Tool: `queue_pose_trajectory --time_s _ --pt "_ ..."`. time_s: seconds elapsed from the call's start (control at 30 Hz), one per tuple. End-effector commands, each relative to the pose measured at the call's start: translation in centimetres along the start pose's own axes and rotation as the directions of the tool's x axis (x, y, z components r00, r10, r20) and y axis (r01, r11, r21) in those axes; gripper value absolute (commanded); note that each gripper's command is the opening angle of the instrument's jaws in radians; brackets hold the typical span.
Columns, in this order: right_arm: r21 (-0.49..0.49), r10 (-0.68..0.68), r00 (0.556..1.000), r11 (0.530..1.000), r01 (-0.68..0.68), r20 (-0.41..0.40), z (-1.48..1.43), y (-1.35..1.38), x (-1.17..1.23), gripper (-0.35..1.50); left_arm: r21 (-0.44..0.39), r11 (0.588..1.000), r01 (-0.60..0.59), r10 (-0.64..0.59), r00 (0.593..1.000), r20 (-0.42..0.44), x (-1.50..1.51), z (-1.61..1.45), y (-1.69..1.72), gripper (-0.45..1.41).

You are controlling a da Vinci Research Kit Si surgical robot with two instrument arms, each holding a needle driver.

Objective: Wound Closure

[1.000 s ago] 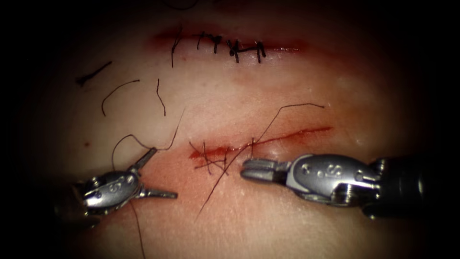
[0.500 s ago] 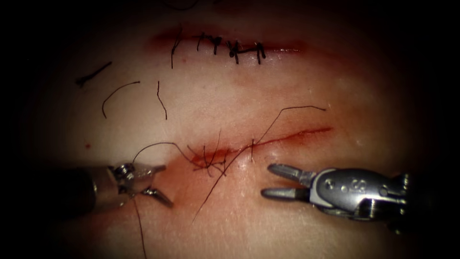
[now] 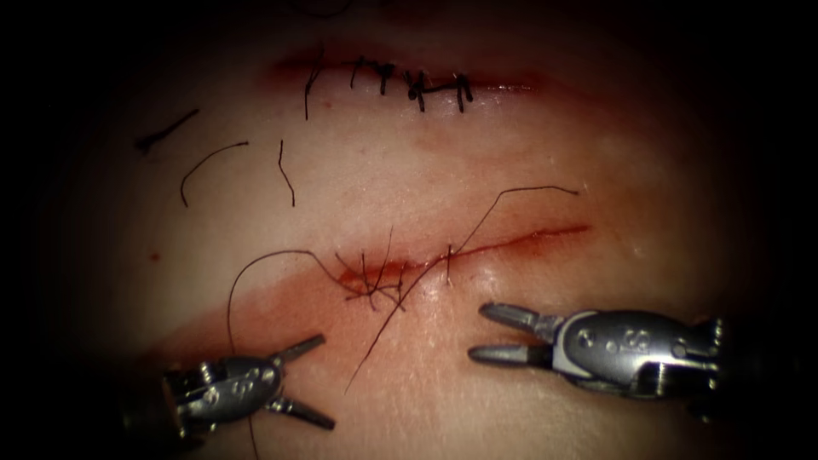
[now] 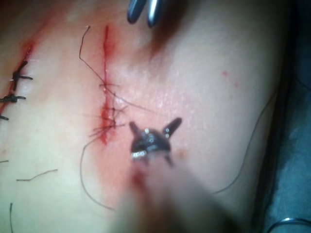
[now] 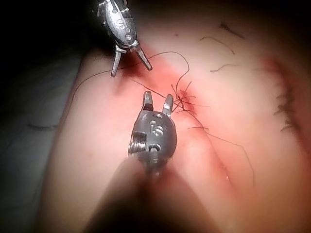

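On the tissue [image 3: 528, 153] the nearer cut [image 3: 511, 242] lies open towards its right end, with dark stitches and a knot [image 3: 373, 288] at its left end. My left tool [image 3: 327, 381] sits in front of the cut's left end, jaws open and holding nothing. A thread loop [image 3: 256, 260] arcs from the knot down past its body. My right tool [image 3: 478, 331] is in front of the cut's middle, jaws open and empty. A long thread tail [image 3: 503, 194] crosses the cut. The left wrist view has the left tool [image 4: 154, 123] beside the stitches [image 4: 108, 116]. The right tool [image 5: 158, 97] in its own wrist view points at the knot [image 5: 182, 99].
A second cut [image 3: 409, 81] farther back is closed with several dark stitches. Short cut ends of thread [image 3: 209, 162] lie on the tissue at the back left. Red fluid [image 3: 256, 311] smears the tissue left of the knot.
The right tool's jaws opened and it drew back to the right. The left tool moved down and away from the cut, and the thread loop beside it grew longer.
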Motion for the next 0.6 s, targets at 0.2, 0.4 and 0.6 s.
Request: queue_pose_trajectory --time_s 0.2,0.4,0.6 --pt "0.010 -0.003 1.000 1.000 0.003 -0.002 -0.06 -0.06 -0.12 0.49 0.064 0.973 -0.222 0.226 0.970 -0.084 -0.28 0.30 0.04 0.74" --pt "0.012 -0.008 1.000 1.000 0.008 -0.003 -0.11 -0.08 -0.17 0.49 0.065 0.945 -0.320 0.325 0.942 -0.088 -0.58 0.46 -0.08 0.74" --pt "0.010 -0.016 1.000 1.000 0.016 -0.004 -0.09 -0.08 -0.21 0.49 0.074 0.936 -0.345 0.352 0.928 -0.124 -0.61 0.59 -0.25 0.74"
